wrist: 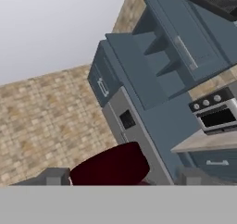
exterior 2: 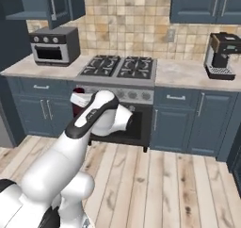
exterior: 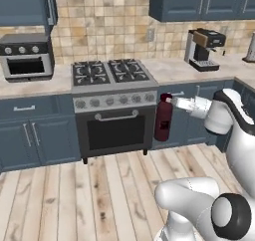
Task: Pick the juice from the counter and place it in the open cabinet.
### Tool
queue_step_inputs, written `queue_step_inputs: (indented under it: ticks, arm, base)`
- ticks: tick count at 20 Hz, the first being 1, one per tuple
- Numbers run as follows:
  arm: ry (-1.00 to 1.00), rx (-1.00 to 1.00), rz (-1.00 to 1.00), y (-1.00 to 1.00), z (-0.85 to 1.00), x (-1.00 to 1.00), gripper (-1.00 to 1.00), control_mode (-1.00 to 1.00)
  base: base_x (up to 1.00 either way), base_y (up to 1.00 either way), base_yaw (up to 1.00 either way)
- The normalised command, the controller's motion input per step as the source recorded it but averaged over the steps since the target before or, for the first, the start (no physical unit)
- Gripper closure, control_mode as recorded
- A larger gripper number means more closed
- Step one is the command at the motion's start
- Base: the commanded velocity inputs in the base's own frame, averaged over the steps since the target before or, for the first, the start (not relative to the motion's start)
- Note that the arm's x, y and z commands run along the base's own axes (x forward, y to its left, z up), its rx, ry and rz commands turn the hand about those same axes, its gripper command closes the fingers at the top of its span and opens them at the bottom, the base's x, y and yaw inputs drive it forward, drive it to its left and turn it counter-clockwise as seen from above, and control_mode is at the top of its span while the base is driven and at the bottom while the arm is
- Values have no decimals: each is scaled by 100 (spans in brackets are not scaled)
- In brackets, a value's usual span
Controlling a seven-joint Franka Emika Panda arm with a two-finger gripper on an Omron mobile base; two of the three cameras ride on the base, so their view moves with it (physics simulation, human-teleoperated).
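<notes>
In the left base view, the juice bottle [exterior: 163,119] hangs upright in the air before the range [exterior: 114,110], well above the wooden floor [exterior: 74,195], with the gripper [exterior: 172,103] at its neck, reaching in from the right. The bottle's long axis stands vertical, cap up. The open cabinet [exterior: 27,6] sits at upper left, above the toaster oven [exterior: 26,60] on its worktop [exterior: 35,84], so the coming move runs leftward and upward.

In the right base view, the arm's forearm covers most of the bottle; only a dark red sliver of juice [exterior 2: 77,104] shows beside the white hand. The open cabinet [exterior 2: 33,5] with its door [exterior 2: 59,3] swung out lies up and left, well apart from the hand.

In the hand view, the maroon bottle [wrist: 111,167] sits between the finger tips [wrist: 55,176], so the gripper [wrist: 121,177] appears clenched on it. The cabinet's blue shelves [wrist: 159,63] lie ahead, toward upper right, with the door's pale bar handle [wrist: 186,53] beside them.
</notes>
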Motion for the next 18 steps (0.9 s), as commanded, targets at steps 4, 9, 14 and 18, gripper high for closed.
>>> queue_step_inputs:
  ticks: [4,9,14,18]
  arm:
    - [0,0,0,0,0,0,100,100]
    - [0,0,0,0,0,0,100,100]
    - [0,0,0,0,0,0,100,100]
    - [0,0,0,0,0,0,100,100]
  base:
    - [100,61,-26]
    - [96,80,-24]
    - [41,96,-13]
    - [0,100,-6]
